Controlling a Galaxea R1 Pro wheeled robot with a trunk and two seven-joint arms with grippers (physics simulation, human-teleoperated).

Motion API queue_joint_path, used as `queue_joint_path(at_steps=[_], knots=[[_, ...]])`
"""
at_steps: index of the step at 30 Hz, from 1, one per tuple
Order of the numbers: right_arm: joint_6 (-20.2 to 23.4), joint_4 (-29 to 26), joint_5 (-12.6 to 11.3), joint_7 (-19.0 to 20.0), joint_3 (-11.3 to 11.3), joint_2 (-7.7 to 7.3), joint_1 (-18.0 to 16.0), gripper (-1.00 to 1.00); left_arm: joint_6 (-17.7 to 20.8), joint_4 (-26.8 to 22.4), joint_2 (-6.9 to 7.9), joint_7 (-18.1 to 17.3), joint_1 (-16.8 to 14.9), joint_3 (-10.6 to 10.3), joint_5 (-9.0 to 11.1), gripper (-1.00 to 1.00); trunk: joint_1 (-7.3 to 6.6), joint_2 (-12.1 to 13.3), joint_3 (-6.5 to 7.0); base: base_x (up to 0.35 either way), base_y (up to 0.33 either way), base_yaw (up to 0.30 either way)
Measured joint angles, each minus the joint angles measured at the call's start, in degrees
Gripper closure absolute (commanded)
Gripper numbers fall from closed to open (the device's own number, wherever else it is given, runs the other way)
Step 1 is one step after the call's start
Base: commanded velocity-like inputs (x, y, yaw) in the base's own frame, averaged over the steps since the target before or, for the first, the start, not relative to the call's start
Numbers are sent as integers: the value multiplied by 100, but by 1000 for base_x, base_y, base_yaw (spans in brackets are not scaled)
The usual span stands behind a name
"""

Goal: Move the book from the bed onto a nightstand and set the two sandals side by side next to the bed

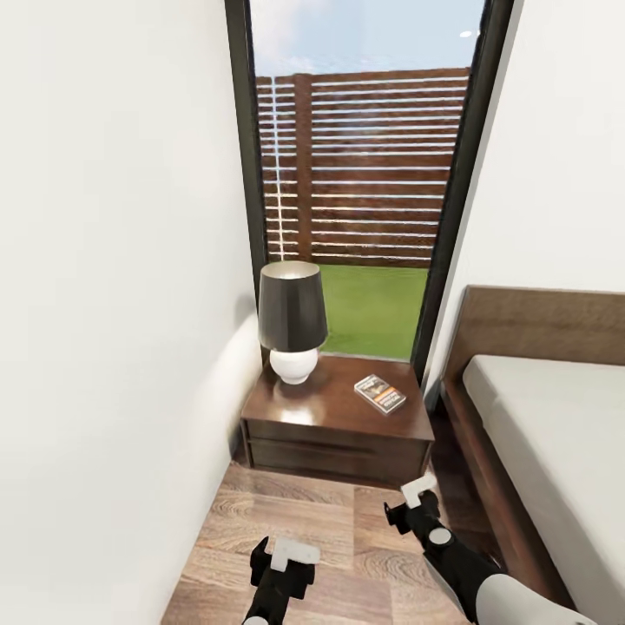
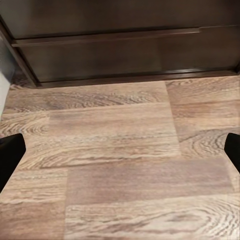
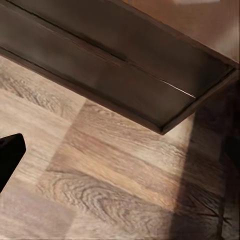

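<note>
One book (image 1: 380, 393) lies flat on the nightstand (image 1: 334, 417) at centre frame, right of a black-shaded lamp (image 1: 292, 319), its long axis running diagonally from upper left to lower right. Left tool (image 1: 282, 564) and right tool (image 1: 415, 503) hang low in the frame over the wood floor (image 1: 321, 529), below the book and well apart from it. Left tool's fingers (image 2: 11, 152) stand spread wide with nothing between them; the right tool's state cannot be told.

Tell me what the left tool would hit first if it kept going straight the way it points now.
Probably the wood floor just ahead of the left tool, short of the nightstand; depth is unclear.
</note>
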Motion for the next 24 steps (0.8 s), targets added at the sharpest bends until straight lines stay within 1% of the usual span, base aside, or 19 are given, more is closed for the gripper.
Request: queue_joint_path(at_steps=[1, 5, 6, 7, 13, 14, 18, 24], knots=[[0, 61, -89, 21, -2, -1, -1, -100, 1, 6, -1, 4, 0, 6, 0, -100, 22, -40, -18, 0, 0, 0], [14, 264, -389, 111, -8, 2, -4, -100, 2, 109, -4, 12, 0, 34, 1, -100, 23, -42, -18, 0, 0, 0], [14, 265, -391, 112, -7, 3, -4, -100, 2, 110, -4, 12, 0, 34, 0, -100, 23, -42, -18, 0, 0, 0], [25, 323, -507, 143, -9, 4, -5, -100, 3, 205, -7, 15, 0, 42, 2, -100, 23, -42, -19, 0, 0, 0], [58, 423, -851, 185, -8, 1, -3, -100, -17, 441, -11, 25, 0, 50, -18, -100, 23, -42, -18, 0, 0, 0], [62, 441, -899, 188, -7, 0, -2, -100, -27, 457, -11, 28, 0, 51, -19, -100, 44, -80, -36, 0, 0, 0], [73, 621, -1045, 204, -8, 3, 1, -100, -60, 507, -24, 39, 1, 52, -23, -100, 132, -241, -108, 0, 0, 0], [83, 890, -1105, 223, -7, 23, 2, -100, -66, 561, -36, 46, -4, 52, -7, -100, 264, -481, -215, 0, 0, 0]])
